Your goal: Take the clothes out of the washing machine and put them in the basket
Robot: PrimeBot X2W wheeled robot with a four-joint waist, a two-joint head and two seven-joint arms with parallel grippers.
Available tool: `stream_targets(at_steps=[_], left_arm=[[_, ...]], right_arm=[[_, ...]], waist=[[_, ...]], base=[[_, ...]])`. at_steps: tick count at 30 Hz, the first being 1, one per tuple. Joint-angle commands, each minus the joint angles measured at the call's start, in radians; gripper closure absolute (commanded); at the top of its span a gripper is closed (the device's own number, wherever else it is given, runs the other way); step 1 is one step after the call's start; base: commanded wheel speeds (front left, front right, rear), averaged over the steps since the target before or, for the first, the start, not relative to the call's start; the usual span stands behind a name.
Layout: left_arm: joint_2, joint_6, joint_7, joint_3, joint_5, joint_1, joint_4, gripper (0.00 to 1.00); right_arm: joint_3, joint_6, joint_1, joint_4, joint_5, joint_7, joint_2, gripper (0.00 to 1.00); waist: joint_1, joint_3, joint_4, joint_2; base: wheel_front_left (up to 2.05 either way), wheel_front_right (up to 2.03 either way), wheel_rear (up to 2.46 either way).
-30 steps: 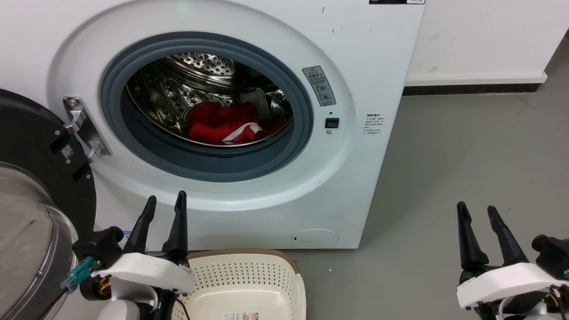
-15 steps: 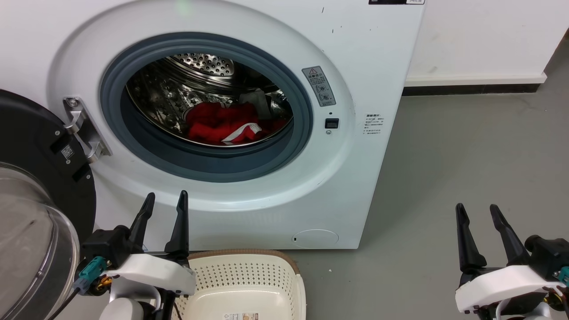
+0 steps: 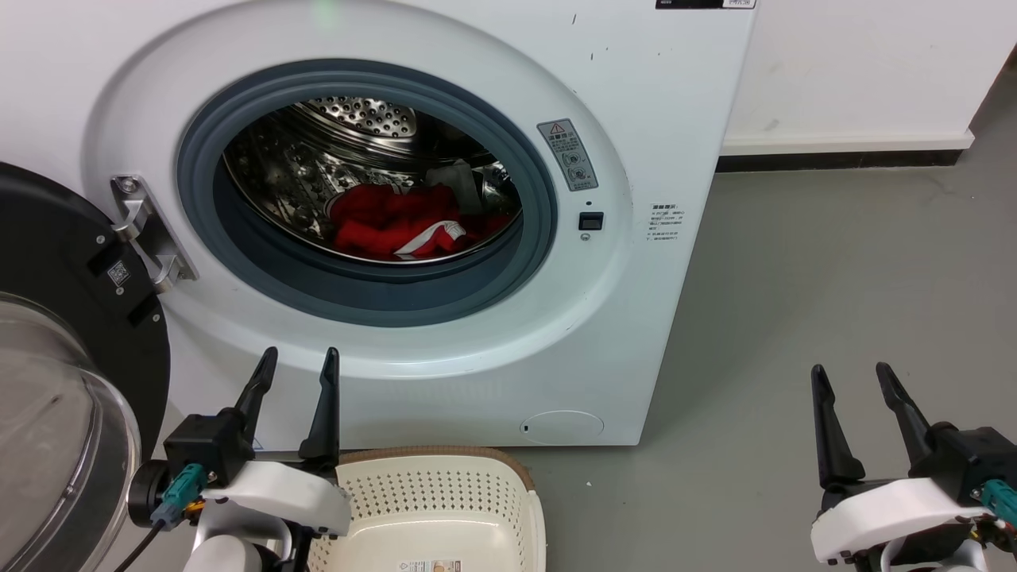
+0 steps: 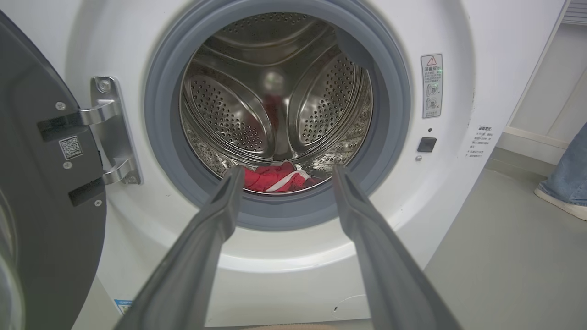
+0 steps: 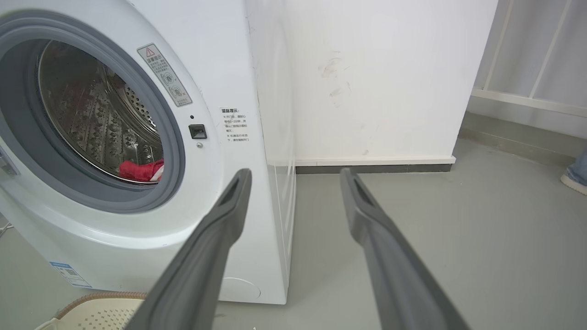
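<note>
The white washing machine [image 3: 636, 302] stands in front of me with its door [image 3: 56, 262] swung open to the left. Red clothes [image 3: 397, 222] with white trim lie at the bottom of the steel drum [image 4: 275, 105], a pale cloth [image 3: 457, 179] behind them. The red clothes [image 4: 275, 178] also show between my left fingers in the left wrist view, and as a red patch [image 5: 140, 170] in the right wrist view. The cream basket [image 3: 437, 477] sits on the floor below the opening. My left gripper [image 3: 298, 359] is open and empty just left of the basket. My right gripper [image 3: 848, 375] is open over bare floor.
Grey floor [image 3: 834, 262] stretches to the right of the machine, up to a white wall [image 3: 858, 71] with a dark skirting. A person's shoe and jeans leg [image 4: 566, 183] stand at the far right of the left wrist view.
Both grippers have stayed at about the same height and their wrists have turned a little. The clothes and basket lie as before.
</note>
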Motion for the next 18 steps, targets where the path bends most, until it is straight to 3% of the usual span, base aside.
stream_targets(at_steps=[1,18], left_arm=[[0.006,0.002,-0.008,0.001,0.016,-0.014,0.004,0.00],[0.002,-0.001,-0.042,0.002,0.118,-0.019,0.036,0.00]], right_arm=[[0.000,0.000,0.011,-0.008,-0.021,-0.009,-0.003,0.00],[-0.011,0.000,0.018,-0.006,-0.106,-0.031,-0.002,0.00]], waist=[[-0.0001,0.000,0.000,0.0000],[-0.0001,0.000,0.002,0.0000]], base=[[0.00,0.00,0.00],[0.00,0.00,0.00]])
